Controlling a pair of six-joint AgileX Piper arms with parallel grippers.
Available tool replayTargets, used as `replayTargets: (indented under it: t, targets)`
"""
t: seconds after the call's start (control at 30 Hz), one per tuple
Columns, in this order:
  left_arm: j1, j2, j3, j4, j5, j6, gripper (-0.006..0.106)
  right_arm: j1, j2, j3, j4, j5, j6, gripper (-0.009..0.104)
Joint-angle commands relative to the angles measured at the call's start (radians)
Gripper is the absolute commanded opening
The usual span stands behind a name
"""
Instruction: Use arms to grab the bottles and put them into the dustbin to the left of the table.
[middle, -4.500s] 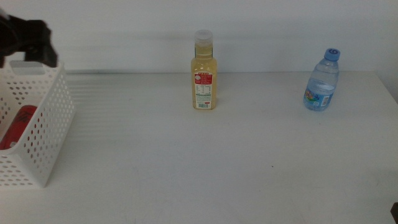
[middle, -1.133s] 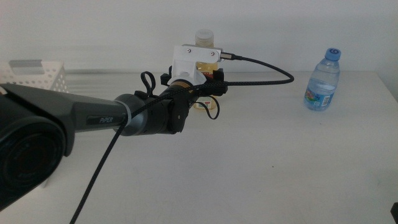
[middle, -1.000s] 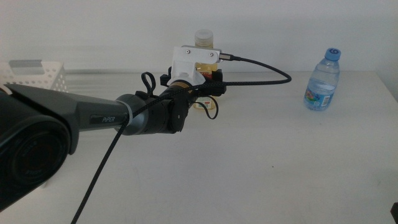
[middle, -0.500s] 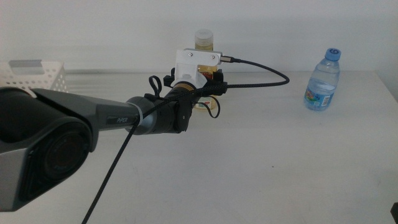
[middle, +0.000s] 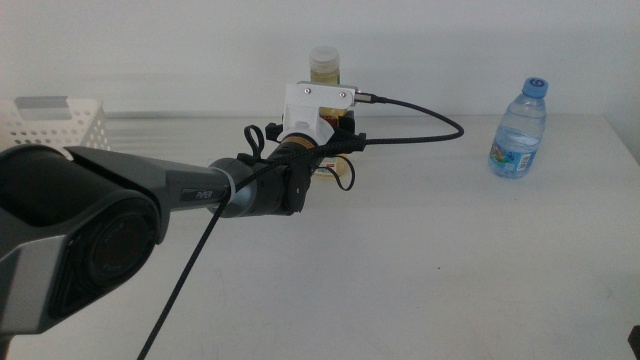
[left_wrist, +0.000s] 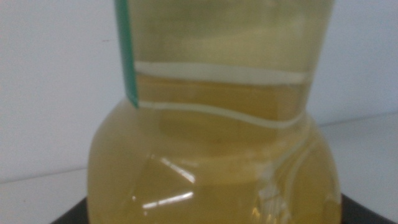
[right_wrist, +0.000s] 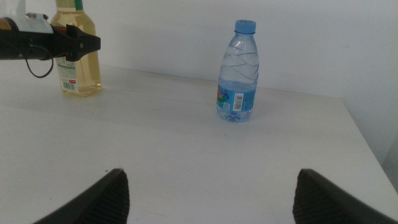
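The left arm (middle: 150, 195) has reached from the dustbin (middle: 50, 118) across the table (middle: 420, 260); its left gripper (middle: 335, 140) clamps the yellow bottle (left_wrist: 211, 155), still upright at the back; right gripper (right_wrist: 211, 193) waits, jaws apart; water bottle (middle: 518, 130) unmoved.

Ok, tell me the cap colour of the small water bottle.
Blue; the water bottle cap shows best in the right wrist view.

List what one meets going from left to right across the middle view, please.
White perforated plastic dustbin → black left robot arm reaching in from the left → yellow-liquid bottle with clear cap, where the left gripper is → small clear water bottle with blue cap.
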Motion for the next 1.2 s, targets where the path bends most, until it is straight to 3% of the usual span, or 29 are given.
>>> replayTargets:
  t: [0.0,0.13,0.43,0.77,1.0,1.17]
  targets:
    - [0.001,-0.093,-0.025,-0.004,-0.020,0.034,-0.005,-0.005,-0.027,-0.006,0.000,-0.077,-0.016,0.077]
    - [0.001,-0.174,0.001,-0.030,0.035,0.137,-0.005,-0.005,-0.027,-0.006,0.000,-0.077,-0.016,0.077]
    - [0.002,-0.445,0.209,-0.064,0.076,0.197,-0.005,-0.005,-0.027,-0.006,0.000,-0.077,-0.016,0.077]
    - [0.045,-0.728,0.273,-0.071,0.522,0.248,-0.005,-0.005,-0.027,-0.006,0.000,-0.077,-0.016,0.077]
    - [0.110,-0.857,0.289,-0.126,0.711,0.243,-0.005,-0.005,-0.027,-0.006,0.000,-0.077,-0.016,0.077]
    - [0.126,-0.964,0.336,-0.101,0.819,0.231,-0.005,-0.005,-0.027,-0.006,0.000,-0.077,-0.016,0.077]
